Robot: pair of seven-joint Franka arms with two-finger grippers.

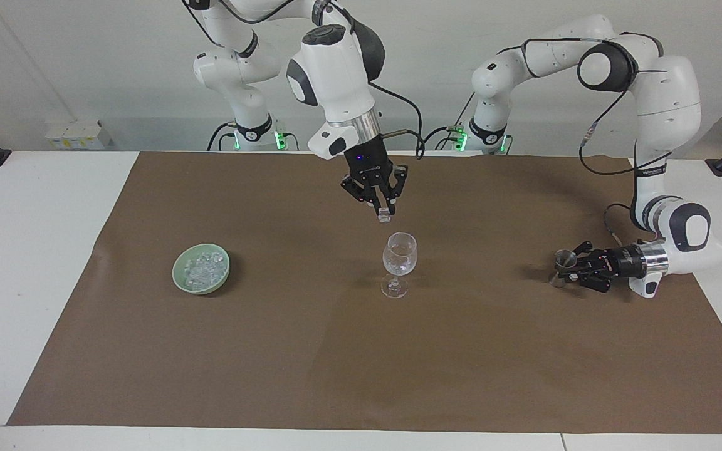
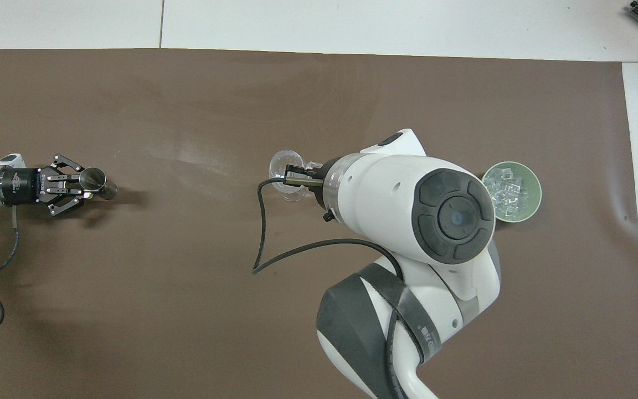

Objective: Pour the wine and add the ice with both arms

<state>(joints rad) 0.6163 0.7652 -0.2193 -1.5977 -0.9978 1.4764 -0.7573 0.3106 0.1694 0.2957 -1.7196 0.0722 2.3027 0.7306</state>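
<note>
I have the right gripper [image 1: 385,216] raised in the air, fingers pointing down and pinched on a single ice cube [image 1: 385,218]. The cube protrudes just below the fingertips. The wine glass [image 1: 399,263] stands upright on the brown mat [image 1: 361,363], below the gripper and slightly toward the left arm's end of the table; cube and glass rim are close but apart. From overhead, the right arm's wrist covers the gripper and part of the glass [image 2: 286,166].

The remaining ice [image 1: 203,268] lies in a green bowl [image 1: 180,275] on the mat, well away from the right gripper, toward the right arm's end of the table. The bowl is upright, with its rim [image 2: 535,183] partly hidden by the arm in the overhead view.

I have the left gripper [image 1: 571,266] low over the mat at the left arm's end of the table, lying horizontal, fingers pressed onto a small metal jigger [image 1: 563,266]. The jigger stands upright on the mat, its open top visible from overhead [image 2: 95,178]. The left gripper [image 2: 87,185] is well apart from the wine glass. The left arm waits in this pose.
</note>
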